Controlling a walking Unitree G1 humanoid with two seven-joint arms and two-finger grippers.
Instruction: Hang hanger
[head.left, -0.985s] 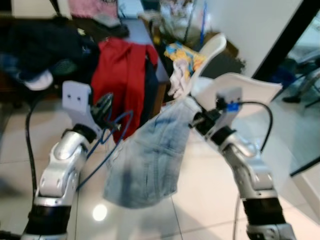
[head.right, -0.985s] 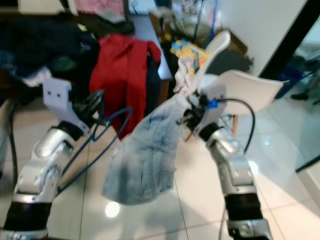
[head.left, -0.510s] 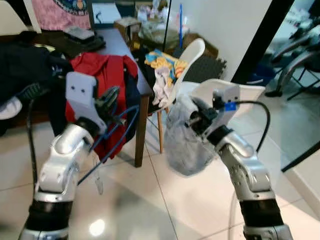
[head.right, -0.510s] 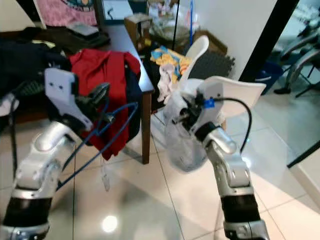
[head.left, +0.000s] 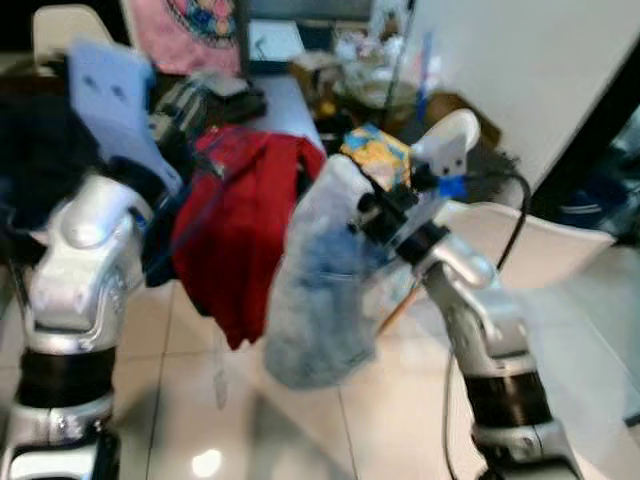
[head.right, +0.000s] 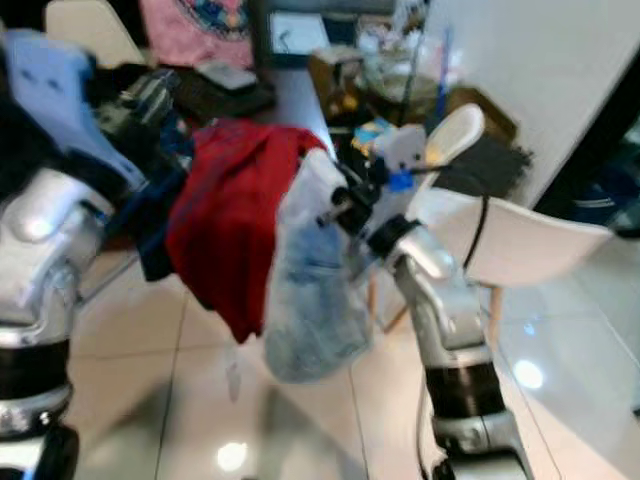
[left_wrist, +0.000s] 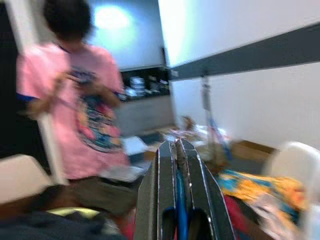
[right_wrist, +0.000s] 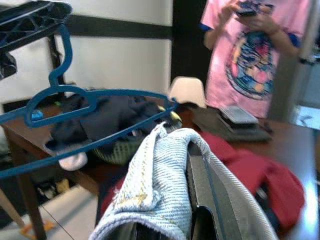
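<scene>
We carry the blue hanger (right_wrist: 75, 107) pinched in our left gripper (left_wrist: 176, 165), jeans (head.left: 320, 290) pinched in our right gripper (head.right: 345, 205); next we must put the jeans on the hanger.

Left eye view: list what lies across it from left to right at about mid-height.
Left arm → red garment draped off the table → pale denim garment held up by the right gripper → right arm → white chair.
</scene>
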